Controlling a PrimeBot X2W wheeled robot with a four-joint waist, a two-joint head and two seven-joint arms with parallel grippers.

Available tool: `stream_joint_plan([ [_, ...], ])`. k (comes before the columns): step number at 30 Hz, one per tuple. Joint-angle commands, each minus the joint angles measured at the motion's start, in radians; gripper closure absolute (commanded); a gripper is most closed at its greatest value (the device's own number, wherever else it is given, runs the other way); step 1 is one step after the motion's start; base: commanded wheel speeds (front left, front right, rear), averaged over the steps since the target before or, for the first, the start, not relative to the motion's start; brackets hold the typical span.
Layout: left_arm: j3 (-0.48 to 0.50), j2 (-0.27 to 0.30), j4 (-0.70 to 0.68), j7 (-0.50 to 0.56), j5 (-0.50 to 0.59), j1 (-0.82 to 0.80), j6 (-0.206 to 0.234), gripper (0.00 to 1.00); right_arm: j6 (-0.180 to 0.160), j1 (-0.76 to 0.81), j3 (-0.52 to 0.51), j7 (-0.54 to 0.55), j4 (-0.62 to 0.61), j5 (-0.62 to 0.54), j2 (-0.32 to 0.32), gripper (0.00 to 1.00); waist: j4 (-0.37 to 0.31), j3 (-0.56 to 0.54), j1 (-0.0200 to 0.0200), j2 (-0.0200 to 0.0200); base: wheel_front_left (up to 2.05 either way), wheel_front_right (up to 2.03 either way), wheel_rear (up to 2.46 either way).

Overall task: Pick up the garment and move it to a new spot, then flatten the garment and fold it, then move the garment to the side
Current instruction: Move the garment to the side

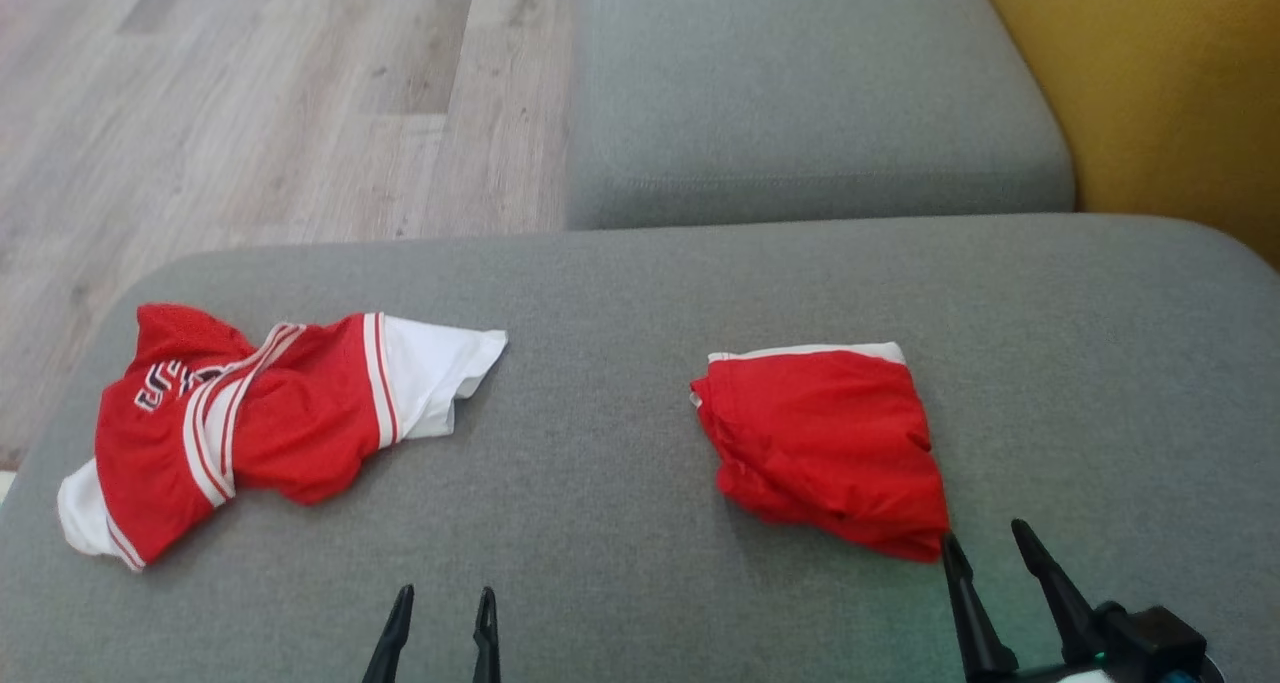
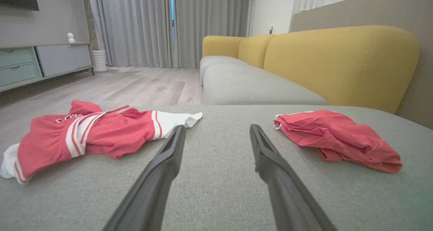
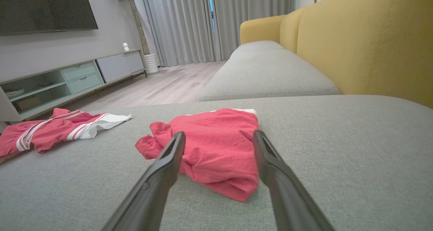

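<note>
— What lies off to the left of the left jaws?

— The crumpled jersey (image 1: 270, 423), red with white stripes and a white sleeve. It rests on the grey cushion (image 1: 600, 483), ahead of the left gripper (image 1: 446, 593) and well out to its left. The white sleeve end comes nearest that gripper's left finger but stays apart from it.

— And those jaws themselves?

— Spread wide, with only bare cushion between them. They hold nothing and touch no cloth.

— What is further right?

— The folded red garment (image 1: 825, 443), with a white band along its far edge. It lies ahead and to the right of the left jaws, directly in front of the right gripper (image 1: 984, 533).

— Is the right one gripping it?

— No. Its jaws stand wide apart and empty. In the right wrist view the two fingers frame the garment's near edge. In the head view one fingertip sits right at its near corner, and I cannot tell whether it touches.
</note>
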Motion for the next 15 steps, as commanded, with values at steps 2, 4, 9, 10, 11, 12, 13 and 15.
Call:
stream_joint_plan([
  [2,0.020,-0.007,-0.028,-0.007,0.008,-0.062,0.000,0.00,-0.001,-0.054,0.020,-0.011,-0.022,0.010,-0.025,0.00,0.007,0.018,0.0000,0.0000,0.00,0.00,0.00],
  [4,0.014,-0.007,-0.028,-0.007,0.007,-0.066,0.000,0.00,-0.001,-0.070,0.021,-0.011,-0.012,0.013,-0.030,0.00,0.011,0.038,0.0000,0.0000,0.00,0.00,0.00],
  [9,-0.002,-0.007,-0.027,-0.007,0.002,-0.082,0.002,0.00,-0.001,-0.132,0.017,-0.011,0.035,0.016,-0.039,0.00,0.020,0.089,0.0000,0.0000,0.00,0.00,0.00],
  [10,-0.006,-0.007,-0.026,-0.007,0.001,-0.087,0.002,0.00,-0.001,-0.147,0.011,-0.011,0.053,0.019,-0.038,0.00,0.022,0.100,0.0000,0.0000,0.00,0.00,0.00],
  [11,-0.009,-0.007,-0.027,-0.007,0.000,-0.093,0.002,0.00,-0.001,-0.164,0.004,-0.011,0.071,0.023,-0.038,0.00,0.024,0.112,0.0000,0.0000,0.00,0.00,0.00],
  [12,-0.012,-0.007,-0.026,-0.007,-0.001,-0.099,0.002,0.00,-0.001,-0.183,-0.002,-0.011,0.094,0.025,-0.039,0.00,0.026,0.122,0.0000,0.0000,0.00,0.00,0.00],
  [13,-0.016,-0.007,-0.027,-0.007,-0.002,-0.105,0.003,0.00,-0.001,-0.203,-0.009,-0.009,0.119,0.025,-0.041,0.00,0.028,0.134,0.0000,0.0000,0.00,0.00,0.00],
  [15,-0.024,-0.007,-0.027,-0.007,-0.003,-0.118,0.002,0.00,-0.001,-0.252,-0.027,0.004,0.167,0.025,-0.041,0.00,0.031,0.156,0.0000,0.0000,0.00,0.00,0.00],
])
